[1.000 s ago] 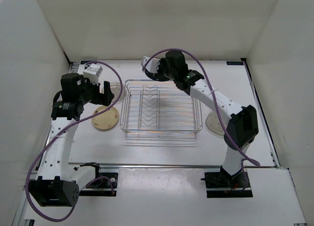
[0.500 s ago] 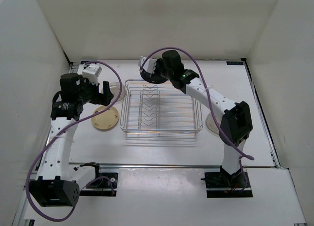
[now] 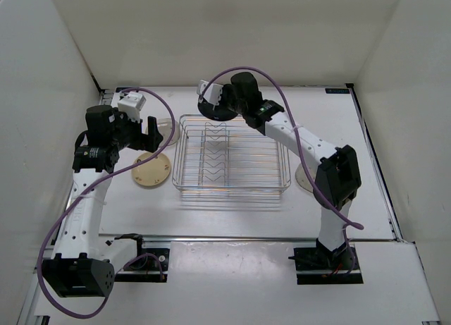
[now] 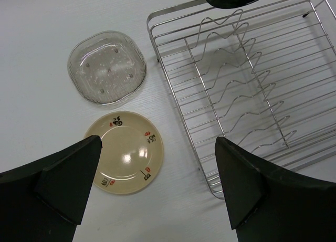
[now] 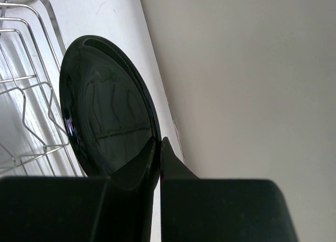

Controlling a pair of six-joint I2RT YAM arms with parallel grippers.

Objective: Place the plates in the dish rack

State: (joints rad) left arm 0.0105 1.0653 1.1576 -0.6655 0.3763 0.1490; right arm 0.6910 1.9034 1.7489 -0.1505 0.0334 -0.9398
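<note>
Looking from the left side first, we saw the left claw (image 4: 157, 142) hanging over the counter (image 4: 42, 21). Its two fingers were wide apart and held nothing. Right under it lay the cream-yellow plate (image 4: 124, 151), flat, with little marks on it. A bit farther from the arms lay the see-through plate (image 4: 106, 67), flat too. Both sat near the left side of the dish rack (image 3: 232, 163), and we could see a gap between them and it.

The dish rack stood in the middle of the counter. We saw no plate in it. Its row of zigzag wires ran left of the middle, from the far end to the near end.

Over the far edge of the rack, the right claw (image 5: 159, 145) was pinched shut on the black plate (image 5: 105, 121). It held the plate by the rim. The plate stood on its edge, up in the air, above the far end of the zigzag wires.

Farther right, the pale plate (image 3: 304, 178) lay flat on the counter, close to the right side of the rack. The right arm hid part of it.

We thought the next move hung on one thing. The gaps in the wires lay below the black plate and a bit nearer to the arms. So the plate would need to go down, edge first, into a gap. The right arm had the plate, so that job was its own. The left arm was nearer to the two plates on the left.
</note>
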